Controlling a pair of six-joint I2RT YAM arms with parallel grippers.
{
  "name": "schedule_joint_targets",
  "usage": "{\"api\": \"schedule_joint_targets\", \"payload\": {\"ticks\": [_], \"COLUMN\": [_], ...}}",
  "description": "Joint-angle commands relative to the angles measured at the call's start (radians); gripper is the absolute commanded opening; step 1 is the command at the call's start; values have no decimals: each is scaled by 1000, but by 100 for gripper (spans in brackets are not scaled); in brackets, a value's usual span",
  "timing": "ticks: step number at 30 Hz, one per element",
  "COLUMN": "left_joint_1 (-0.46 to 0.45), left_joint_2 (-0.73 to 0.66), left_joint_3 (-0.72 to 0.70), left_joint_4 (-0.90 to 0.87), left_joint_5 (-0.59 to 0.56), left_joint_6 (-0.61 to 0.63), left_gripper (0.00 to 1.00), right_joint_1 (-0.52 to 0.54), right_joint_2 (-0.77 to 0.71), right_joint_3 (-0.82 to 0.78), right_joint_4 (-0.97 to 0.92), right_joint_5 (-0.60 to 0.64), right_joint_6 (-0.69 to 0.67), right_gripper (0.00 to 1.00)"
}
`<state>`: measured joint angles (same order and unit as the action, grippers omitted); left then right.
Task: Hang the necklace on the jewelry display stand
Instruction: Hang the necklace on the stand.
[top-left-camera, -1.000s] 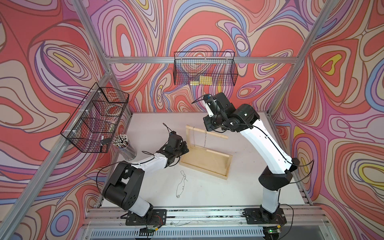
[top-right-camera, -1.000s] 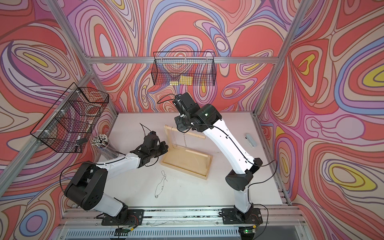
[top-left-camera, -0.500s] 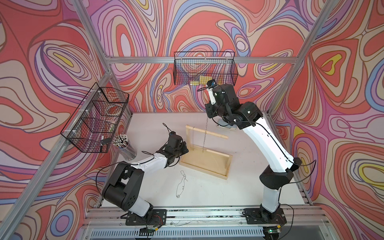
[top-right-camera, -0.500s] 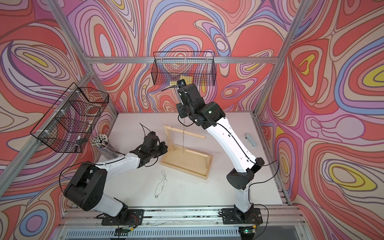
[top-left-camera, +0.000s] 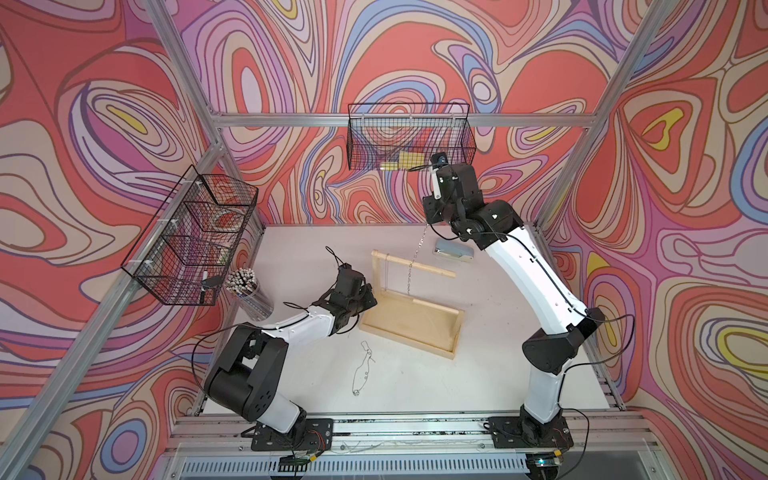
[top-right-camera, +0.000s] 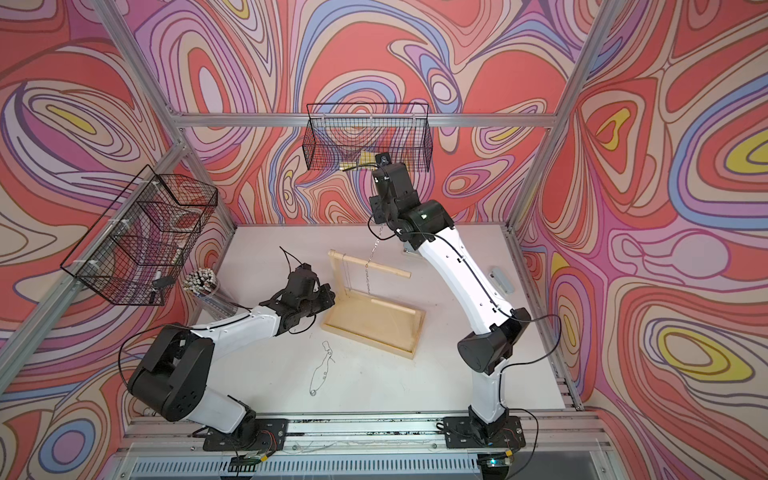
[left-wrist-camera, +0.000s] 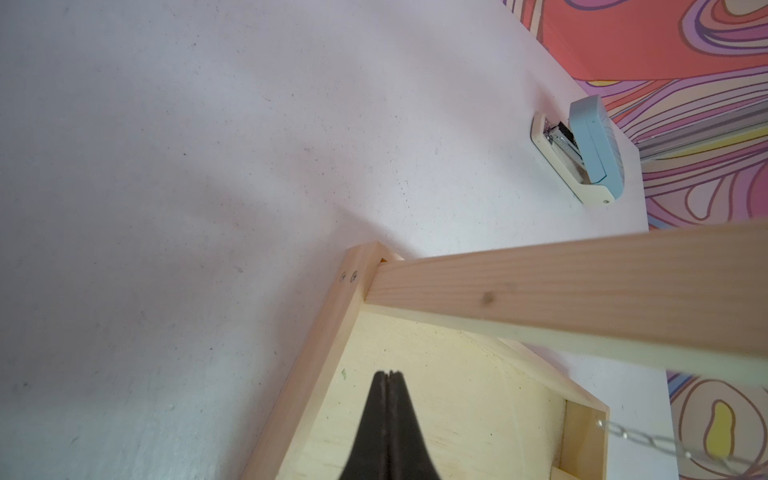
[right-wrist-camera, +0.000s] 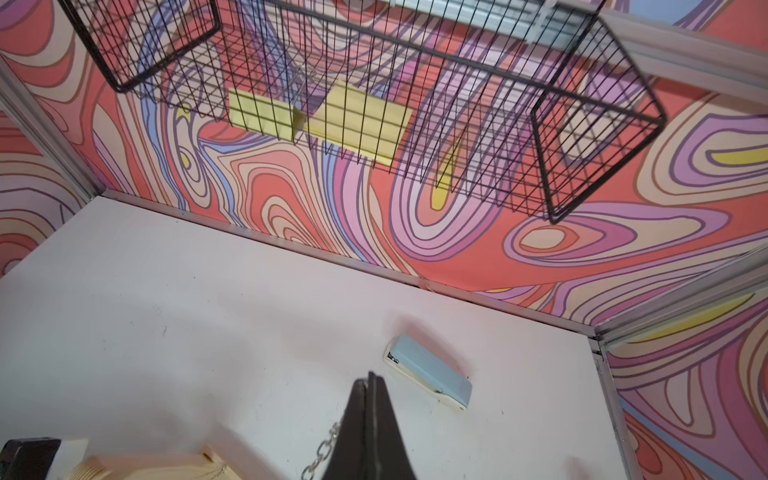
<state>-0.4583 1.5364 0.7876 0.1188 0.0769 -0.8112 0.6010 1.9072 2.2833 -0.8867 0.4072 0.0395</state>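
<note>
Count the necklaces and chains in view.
3. A chunky silver chain hangs from the right gripper's fingers beside the crossbar of the light wooden jewelry display stand; a thin necklace hangs on that crossbar; a second thin necklace lies on the white table. Others may be hidden.

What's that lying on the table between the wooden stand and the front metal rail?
A thin chain, loose on the white table; both top views show it.

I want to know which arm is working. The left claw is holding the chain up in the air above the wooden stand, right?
Not the left one. The right claw is holding the chain up in the air above the wooden stand; both top views show it. The left claw is shut, down at the stand, holding nothing.
</note>
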Motion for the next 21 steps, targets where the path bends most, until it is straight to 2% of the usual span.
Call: {"api": "schedule_joint_targets", "payload": {"ticks": [1, 11, 21], "left_joint_1": [-1, 0, -1], "left_joint_2": [-21, -20, -20], "left_joint_3": [-2, 1, 10], "left_joint_4": [-29, -42, -54], "left_joint_5": [-18, -16, -19], "left_joint_6": [24, 29, 34], "left_gripper": [0, 0, 0], "right_joint_1": [5, 4, -24], "right_joint_2": [-22, -27, 19], "right_joint_3": [-75, -248, -297], "right_joint_4": [45, 83, 93], "right_joint_5": [-54, -83, -130], "right_joint_6": [22, 36, 56], "right_gripper": [0, 0, 0]}}
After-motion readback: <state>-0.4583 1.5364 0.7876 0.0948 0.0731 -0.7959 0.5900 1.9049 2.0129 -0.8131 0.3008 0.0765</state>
